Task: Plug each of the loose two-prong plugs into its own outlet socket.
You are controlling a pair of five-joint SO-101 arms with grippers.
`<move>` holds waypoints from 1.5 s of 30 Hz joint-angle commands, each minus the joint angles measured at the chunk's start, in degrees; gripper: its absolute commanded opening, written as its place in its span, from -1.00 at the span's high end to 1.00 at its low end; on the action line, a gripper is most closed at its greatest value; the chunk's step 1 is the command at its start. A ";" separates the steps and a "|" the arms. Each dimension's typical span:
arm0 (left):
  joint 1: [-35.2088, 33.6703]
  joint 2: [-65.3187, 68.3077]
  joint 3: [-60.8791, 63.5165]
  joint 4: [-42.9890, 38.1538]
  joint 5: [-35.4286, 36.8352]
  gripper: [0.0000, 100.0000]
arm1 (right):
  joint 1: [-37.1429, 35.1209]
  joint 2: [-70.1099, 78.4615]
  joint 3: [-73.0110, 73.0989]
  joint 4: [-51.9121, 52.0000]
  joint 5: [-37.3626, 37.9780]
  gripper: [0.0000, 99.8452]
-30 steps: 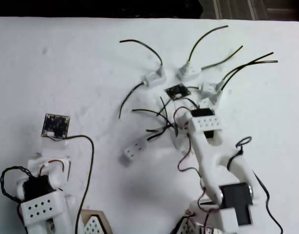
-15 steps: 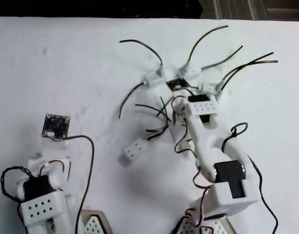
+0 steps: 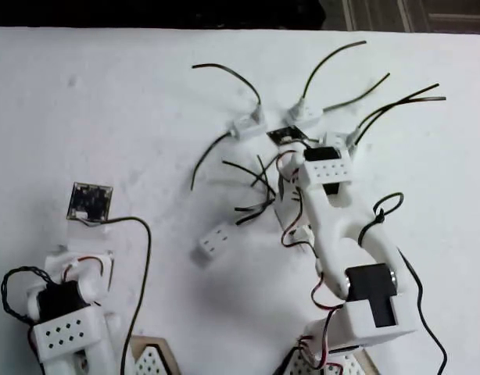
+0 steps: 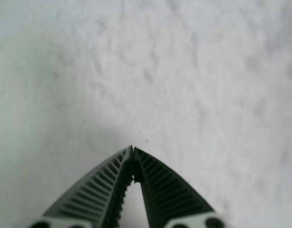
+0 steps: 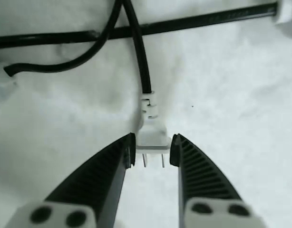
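Well, your right gripper (image 5: 152, 145) seemed to pinch the plug (image 5: 152, 133) by its sides, prongs (image 5: 145, 161) pointing back at it, cord (image 5: 139, 52) straight ahead; left gripper (image 4: 132, 151) sat closed.

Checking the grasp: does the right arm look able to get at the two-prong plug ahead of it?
Probably yes: the two-prong plug sits between the fingers of the right gripper, with nothing in the way.

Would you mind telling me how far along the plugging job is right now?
Done: three plugs look seated in sockets at the back; another outlet socket lies with its holes bare. In hand: the right gripper pinches a white plug, prongs free. Remaining: seating that plug in the bare socket; the left gripper sits shut over the table.
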 commanded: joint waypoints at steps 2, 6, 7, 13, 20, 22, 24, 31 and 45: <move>-0.22 -0.66 -0.35 -0.44 -0.53 0.94 | 2.24 -2.59 -1.85 0.48 -0.53 0.76; -0.22 -0.66 -0.35 -0.44 -0.53 0.94 | 2.42 -1.89 -1.85 0.48 -0.53 0.76; -0.22 -0.66 -0.35 -0.44 -0.53 0.94 | 2.42 -1.19 -1.85 0.48 -0.53 0.76; -0.22 -0.66 -0.35 -0.44 -0.53 0.94 | 2.07 3.82 -2.20 0.48 -0.53 0.76; -0.22 -0.66 -0.35 -0.44 -0.53 0.94 | 1.01 5.49 -2.02 -0.22 -0.53 0.77; -0.22 -0.66 -0.35 -0.44 -0.53 0.94 | 0.31 5.49 -2.02 -0.22 -0.53 0.77; -0.22 -0.66 -0.35 -0.44 -0.53 0.94 | 0.13 5.49 -1.93 -0.22 -0.53 0.77; -0.22 -0.66 -0.35 -0.44 -0.53 0.94 | 0.22 5.49 -1.85 -0.04 -0.53 0.79; -0.22 -0.66 -0.35 -0.44 -0.53 0.94 | -1.89 4.97 -2.11 2.15 -0.53 0.95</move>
